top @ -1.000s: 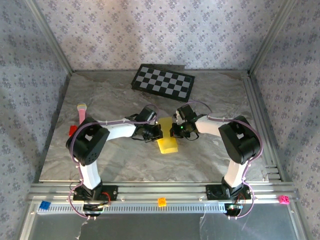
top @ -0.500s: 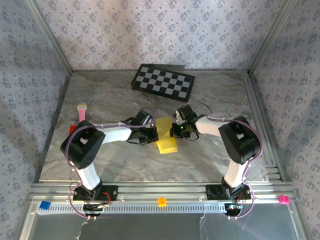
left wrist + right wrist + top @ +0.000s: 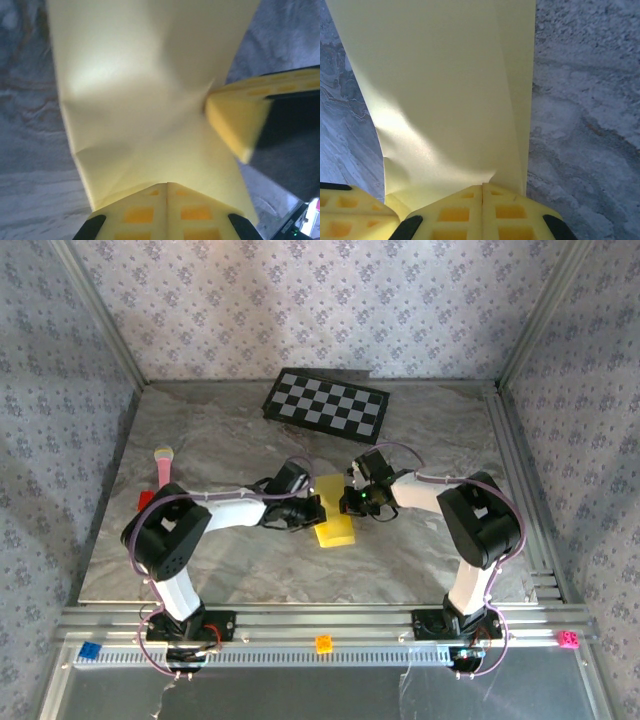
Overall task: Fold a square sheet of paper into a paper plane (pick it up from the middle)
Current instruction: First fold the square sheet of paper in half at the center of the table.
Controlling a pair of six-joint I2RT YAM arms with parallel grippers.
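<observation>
I see left hand (image 3: 167,191) pinched tight on one edge of square sheet of paper (image 3: 336,528), creased yellow sheet spreading ahead of fingers. Right hand (image 3: 482,192) likewise clamped closed on opposite edge. Paper at middle of table (image 3: 230,560), between both hands; checkerboard (image 3: 326,403) well apart, at far side

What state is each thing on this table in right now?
yellow sheet of paper: creased, pinched from both sides, not yet a plane.
left end effector: shut on the paper's edge.
right end effector: shut on the paper's other side.
checkerboard: lying flat at the table's far edge, untouched.
</observation>
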